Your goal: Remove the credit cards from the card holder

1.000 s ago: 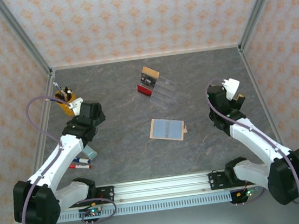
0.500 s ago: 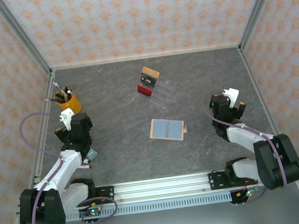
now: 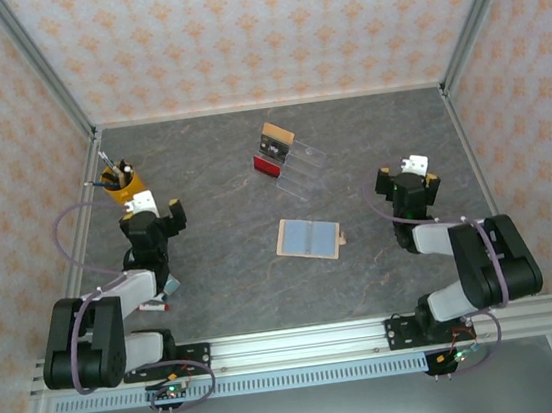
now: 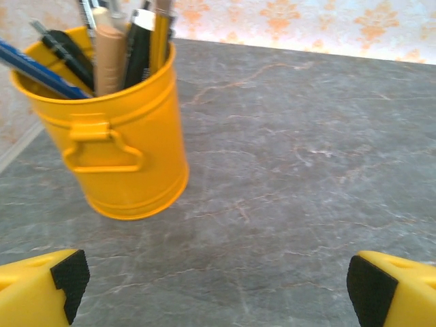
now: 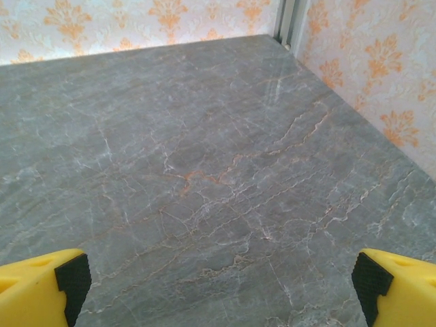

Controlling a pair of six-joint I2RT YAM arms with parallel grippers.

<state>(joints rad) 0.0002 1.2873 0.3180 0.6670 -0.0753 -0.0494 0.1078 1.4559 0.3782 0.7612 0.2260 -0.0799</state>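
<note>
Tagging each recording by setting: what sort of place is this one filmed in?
Probably a staged robot test cell, not a real room: wallpaper panels held in aluminium framing box in a marble-look tabletop, with a metal mounting rail along its near edge.

Yellow pen pot [image 4: 129, 146] on grey table [image 4: 306, 170] beyond wide-spread left end effector [image 4: 219, 285].

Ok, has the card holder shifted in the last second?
No. The card holder lies open in the same spot as before, on the near side of the clear slotted stand.
</note>
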